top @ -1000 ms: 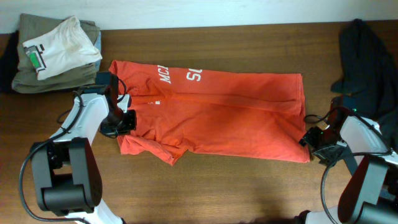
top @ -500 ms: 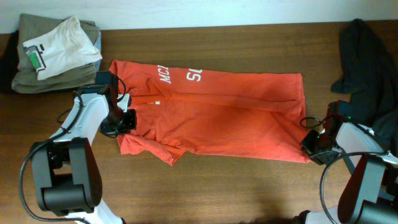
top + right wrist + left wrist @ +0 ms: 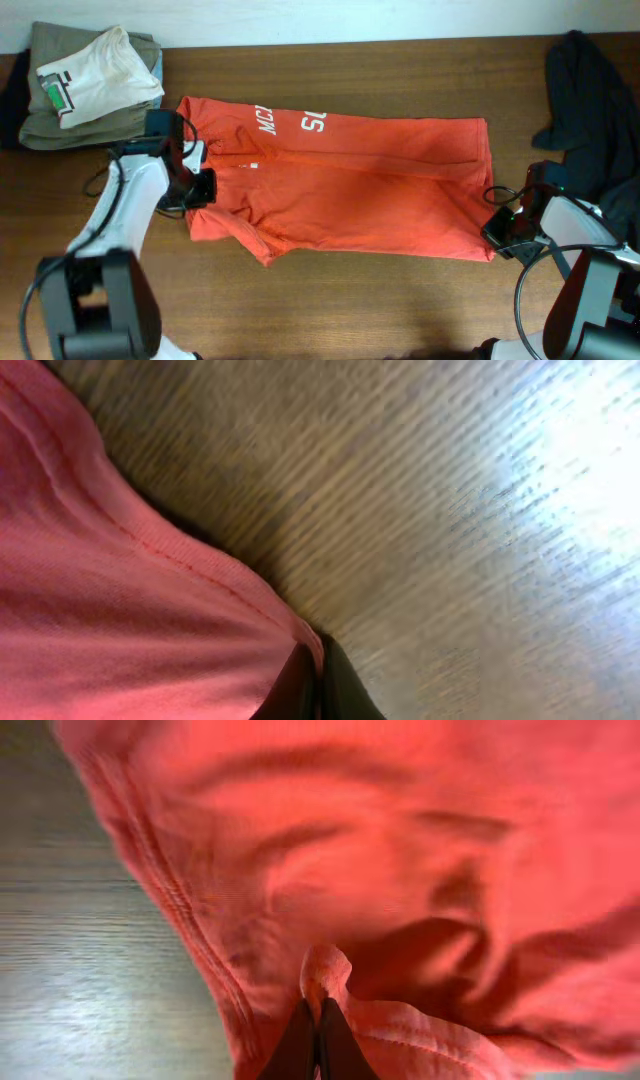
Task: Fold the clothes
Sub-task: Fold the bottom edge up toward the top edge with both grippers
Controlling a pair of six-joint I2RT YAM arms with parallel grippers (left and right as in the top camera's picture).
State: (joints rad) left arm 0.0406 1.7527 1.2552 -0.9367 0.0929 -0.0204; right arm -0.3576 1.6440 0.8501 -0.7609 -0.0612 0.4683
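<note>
Overhead camera: fixed, distant, looking straight down on the counter up to its far edge. Left wrist camera: very close, facing down past my left pincer onto the shirt toward the left end. Right wrist camera: equally close, past my right pincer, toward the near right corner. Overhead covers both patches.

Table: T-shirt, folded clothes, dark garment

White shells, black joints, looping black cables; left gripper and right gripper black
</note>
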